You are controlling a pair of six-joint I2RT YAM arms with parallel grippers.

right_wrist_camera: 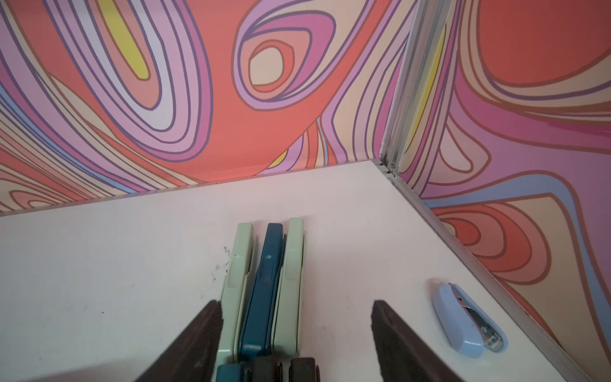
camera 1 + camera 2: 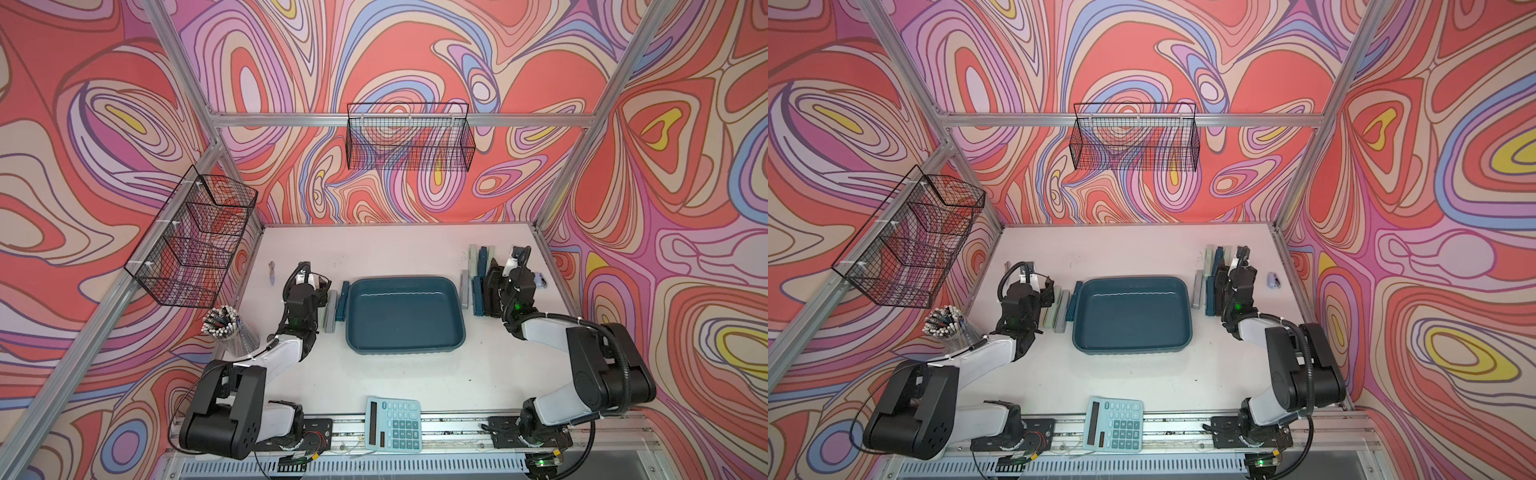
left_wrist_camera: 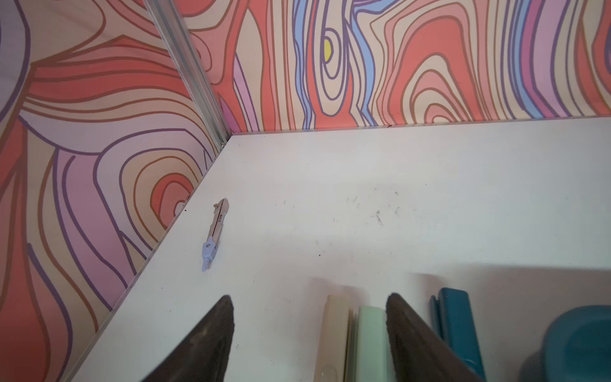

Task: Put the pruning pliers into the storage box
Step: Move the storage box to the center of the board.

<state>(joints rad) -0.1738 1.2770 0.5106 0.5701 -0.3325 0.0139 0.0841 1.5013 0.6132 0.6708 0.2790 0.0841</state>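
While the storage box (image 2: pixel 405 320) sits mid-surface, the pruning pliers (image 2: pixel 334 309) all lie outside it. One row is just beside its left wall and the other rows (image 2: pixel 478 291) are by its right wall. The left hand (image 3: pixel 309 297) hangs open, its fingers spread either side of a beige plier (image 3: pixel 334 330) and a pale green plier (image 3: pixel 370 337), and it grips nothing. The right hand (image 1: pixel 296 302) is spread just as wide above a dark teal plier (image 1: pixel 264 281) flanked by two pale green ones, and it holds nothing.

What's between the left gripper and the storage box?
The grey pliers and the dark teal pliers, side by side, teal nearest the storage box; both top views show them.
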